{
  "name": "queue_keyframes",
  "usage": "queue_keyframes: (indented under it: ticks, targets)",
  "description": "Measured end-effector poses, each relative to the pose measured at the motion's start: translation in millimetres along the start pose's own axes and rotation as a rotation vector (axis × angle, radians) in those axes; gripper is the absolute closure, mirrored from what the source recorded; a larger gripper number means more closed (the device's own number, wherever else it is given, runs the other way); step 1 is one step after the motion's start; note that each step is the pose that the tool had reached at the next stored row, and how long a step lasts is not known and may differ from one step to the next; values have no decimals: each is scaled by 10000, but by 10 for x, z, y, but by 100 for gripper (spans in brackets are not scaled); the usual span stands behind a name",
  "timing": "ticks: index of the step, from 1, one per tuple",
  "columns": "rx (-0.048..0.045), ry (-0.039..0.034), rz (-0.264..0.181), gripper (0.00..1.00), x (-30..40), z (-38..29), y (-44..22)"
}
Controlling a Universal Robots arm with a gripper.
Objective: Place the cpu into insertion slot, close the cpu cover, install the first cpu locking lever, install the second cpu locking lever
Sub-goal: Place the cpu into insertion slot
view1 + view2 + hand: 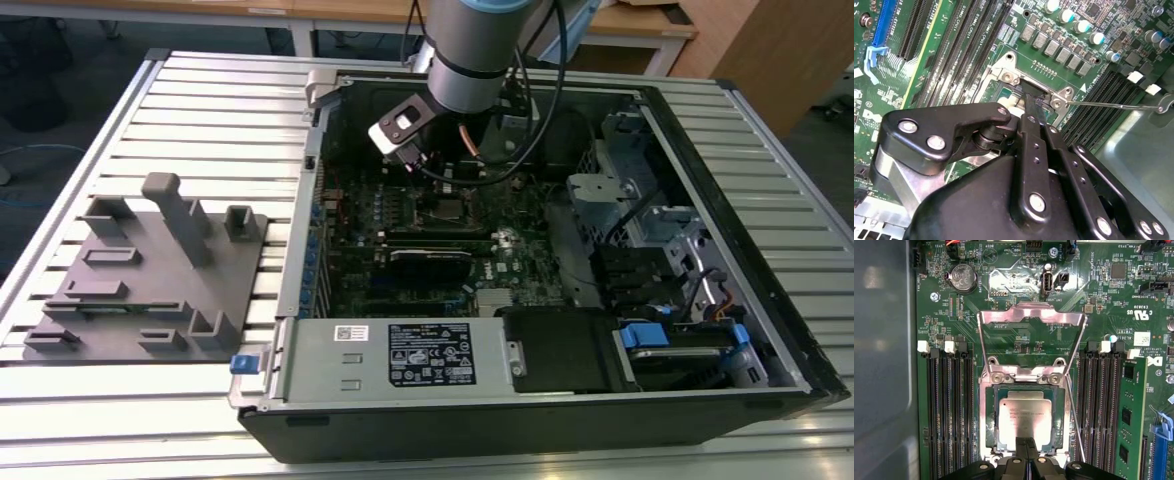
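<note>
Closest to the lens in the second wrist view is the black linkage of the hand [1036,107], reaching down to the insertion slot [1004,76]. Its two fingers are pressed flat together with nothing visible between them. In the first wrist view the hand [1026,442] has its tips at the edge of the cpu [1024,412], at or just above its metal top; whether they touch it cannot be told.

The cpu lies flat inside the insertion slot [990,415], its dull silver top facing up and the slot's black rim showing on all the sides in view. The cpu cover [1031,314] is swung open on its hinge at one edge of the slot, leaving the slot uncovered, and green board shows through its square window. A thin locking lever [1074,415] runs along one side of the slot, unlatched and angling away from it; in the second wrist view this lever [1114,105] stretches out from the slot's corner. Banks of long black memory slots [949,415] flank the slot on two sides.

In the exterior view the slot's board lies in an open computer case [747,390], which also holds a power supply [400,355]. The arm [474,50] reaches down into the case. The case rests on a slatted desk [200,90], with a grey fixture [147,280] beside it.
</note>
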State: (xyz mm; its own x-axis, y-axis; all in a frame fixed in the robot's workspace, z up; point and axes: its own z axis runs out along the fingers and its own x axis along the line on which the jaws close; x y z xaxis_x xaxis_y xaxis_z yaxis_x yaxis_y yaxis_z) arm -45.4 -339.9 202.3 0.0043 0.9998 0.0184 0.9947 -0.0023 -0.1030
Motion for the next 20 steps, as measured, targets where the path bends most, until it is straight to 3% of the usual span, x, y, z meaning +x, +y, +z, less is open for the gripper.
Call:
queue_keyframes:
  ticks: [20]
  targets:
    - [103, 0, 2, 90, 0, 0, 0]
